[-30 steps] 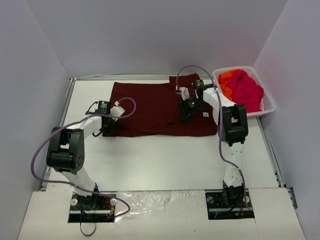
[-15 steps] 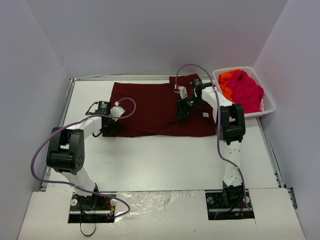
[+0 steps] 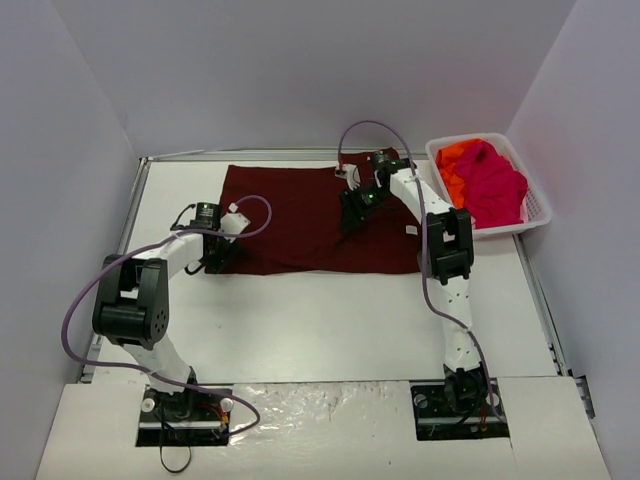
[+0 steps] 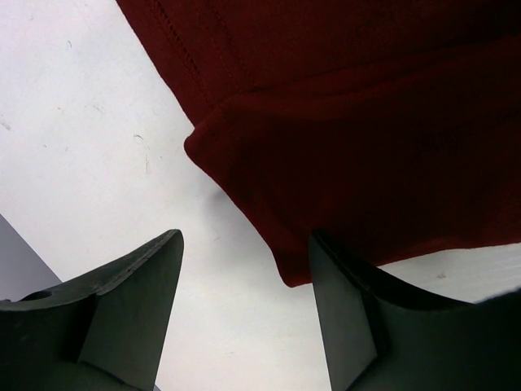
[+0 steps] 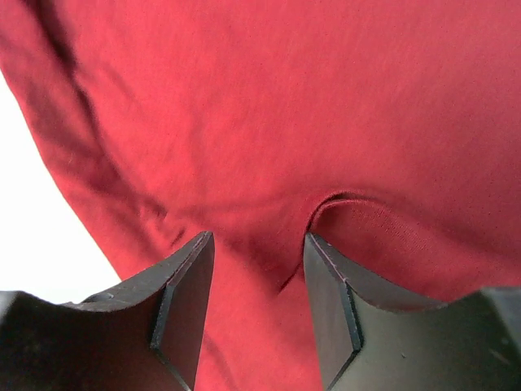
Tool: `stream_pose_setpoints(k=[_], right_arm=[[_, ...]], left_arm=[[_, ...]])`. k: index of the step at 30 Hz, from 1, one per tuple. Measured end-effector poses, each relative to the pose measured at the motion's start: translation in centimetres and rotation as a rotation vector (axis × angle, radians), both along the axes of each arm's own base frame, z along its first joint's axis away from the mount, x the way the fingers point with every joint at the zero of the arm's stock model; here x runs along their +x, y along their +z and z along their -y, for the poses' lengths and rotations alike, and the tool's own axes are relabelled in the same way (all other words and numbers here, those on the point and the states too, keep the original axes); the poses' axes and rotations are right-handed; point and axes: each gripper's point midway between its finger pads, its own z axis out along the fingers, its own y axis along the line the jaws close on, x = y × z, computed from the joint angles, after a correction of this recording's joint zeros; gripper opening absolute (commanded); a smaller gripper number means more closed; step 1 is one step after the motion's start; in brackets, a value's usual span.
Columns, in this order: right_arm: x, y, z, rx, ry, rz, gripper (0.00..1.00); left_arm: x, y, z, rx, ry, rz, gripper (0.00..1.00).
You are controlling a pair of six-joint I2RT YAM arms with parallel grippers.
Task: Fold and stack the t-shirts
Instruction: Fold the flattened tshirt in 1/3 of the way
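Note:
A large dark maroon t-shirt (image 3: 290, 215) lies spread flat across the back middle of the table, with a small white label (image 3: 410, 232) near its right edge. My left gripper (image 3: 213, 258) sits low at the shirt's front left corner. In the left wrist view it (image 4: 244, 244) is open, with the cloth corner (image 4: 285, 273) just inside the right finger and bare table between the jaws. My right gripper (image 3: 350, 213) is down on the shirt's right half. It (image 5: 259, 244) stands open over a raised fold (image 5: 350, 208) of maroon cloth. Pink (image 3: 492, 182) and orange (image 3: 452, 158) t-shirts fill the basket.
A white lattice basket (image 3: 532, 218) stands at the back right corner, against the right wall. Walls close in the table on the left, back and right. Bare white table (image 3: 320, 320) runs between the shirt and the arm bases. Purple cables loop over both arms.
My right gripper has slid left and toward the back across the shirt, and the shirt's right edge is now partly hidden by the arm. The left arm has not moved.

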Motion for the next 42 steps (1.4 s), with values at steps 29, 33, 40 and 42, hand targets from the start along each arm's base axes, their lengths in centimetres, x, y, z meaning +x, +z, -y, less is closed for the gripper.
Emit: stream_pose_setpoints(k=[29, 33, 40, 42], right_arm=[[-3.8, 9.0, 13.4, -0.303, -0.254, 0.3, 0.5], [-7.5, 6.1, 15.4, -0.357, -0.257, 0.214, 0.49], [-10.8, 2.8, 16.7, -0.386, -0.259, 0.111, 0.49], [-10.8, 2.6, 17.4, -0.388, -0.28, 0.107, 0.49]], left_arm=[[-3.1, -0.1, -0.7, 0.002, 0.004, -0.004, 0.63], [-3.1, -0.1, -0.6, -0.004, -0.007, -0.004, 0.63], [-3.1, -0.2, -0.5, -0.016, -0.014, -0.006, 0.62], [-3.0, -0.2, -0.5, -0.016, -0.014, -0.005, 0.63]])
